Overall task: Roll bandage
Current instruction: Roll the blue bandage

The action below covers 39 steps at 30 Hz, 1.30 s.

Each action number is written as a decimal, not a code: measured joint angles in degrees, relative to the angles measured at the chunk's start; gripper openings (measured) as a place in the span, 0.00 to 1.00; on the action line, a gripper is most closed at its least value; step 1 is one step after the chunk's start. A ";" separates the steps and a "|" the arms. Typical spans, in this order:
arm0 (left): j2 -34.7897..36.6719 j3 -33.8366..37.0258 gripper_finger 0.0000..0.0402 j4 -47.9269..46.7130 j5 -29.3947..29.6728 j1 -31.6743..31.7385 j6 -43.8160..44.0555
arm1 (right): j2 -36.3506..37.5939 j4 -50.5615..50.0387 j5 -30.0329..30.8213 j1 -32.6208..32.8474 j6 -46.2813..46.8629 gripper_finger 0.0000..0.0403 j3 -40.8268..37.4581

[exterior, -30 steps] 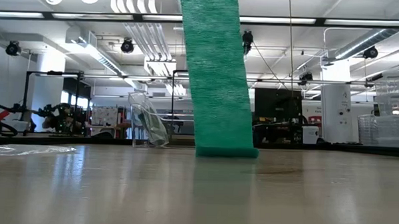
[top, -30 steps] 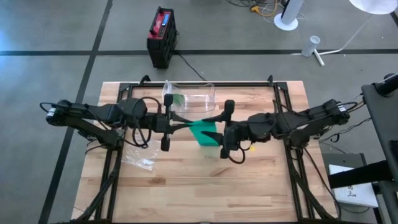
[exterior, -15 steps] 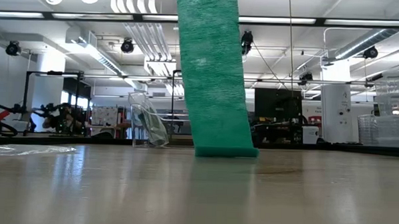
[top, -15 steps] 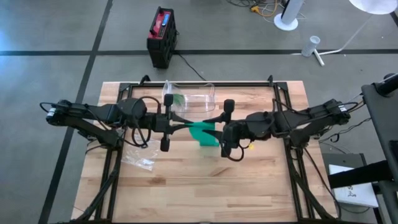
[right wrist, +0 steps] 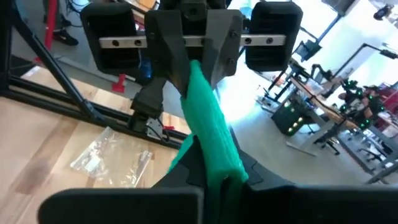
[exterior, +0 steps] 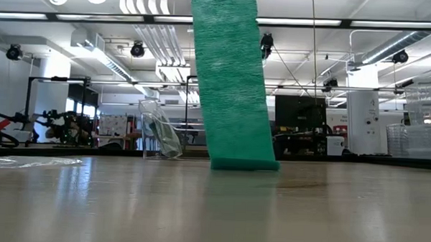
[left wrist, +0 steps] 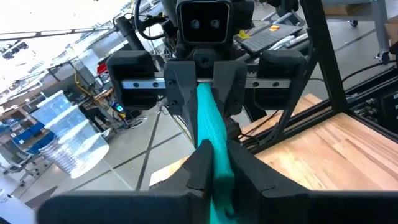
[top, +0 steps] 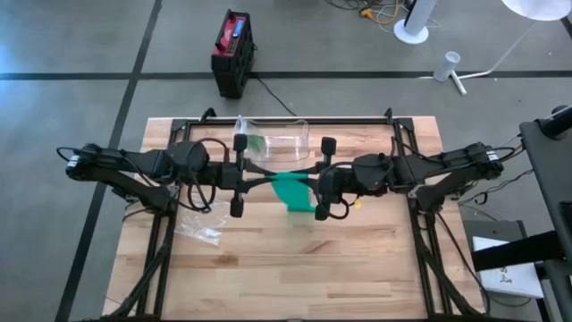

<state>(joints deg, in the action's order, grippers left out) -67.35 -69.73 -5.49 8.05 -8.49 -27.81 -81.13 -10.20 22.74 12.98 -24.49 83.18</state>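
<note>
A green bandage [top: 290,189] spans the short gap between my two grippers above the table's middle. In the low view a wide strip of the bandage [exterior: 231,78] hangs straight down, with its lower end [exterior: 244,164] resting on the wood. My left gripper [top: 261,180] comes in from the left and is shut on it. My right gripper [top: 309,182] faces it from the right, also shut on it. Each wrist view shows the other gripper straight ahead, closed on the same green band. My left gripper pinches the bandage's top part [left wrist: 219,167] between its two fingers, reaching in level from the table's left. The band runs on from the fingers to the other gripper. My right gripper pinches the same top part [right wrist: 222,160] between its two fingers, level from the table's right. Below both, the strip hangs down to the table.
A clear plastic container [top: 273,138] stands just beyond the grippers toward the far edge, and also shows in the low view [exterior: 159,135]. A crumpled clear plastic bag [top: 198,232] lies on the wood near my left arm. The table's near half is bare wood.
My right gripper has edged toward the table's far edge, rolled a little, and shut on the bandage's top part. The hanging strip keeps its lower end on the table.
</note>
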 joint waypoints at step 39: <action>0.71 0.00 0.65 1.32 -16.32 7.65 41.84 | -3.42 13.43 9.40 1.89 -32.90 0.01 -0.57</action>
<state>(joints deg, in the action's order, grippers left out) -66.64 -69.73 -4.17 -8.27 -0.84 14.04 -84.55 3.23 32.14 14.87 -57.40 82.61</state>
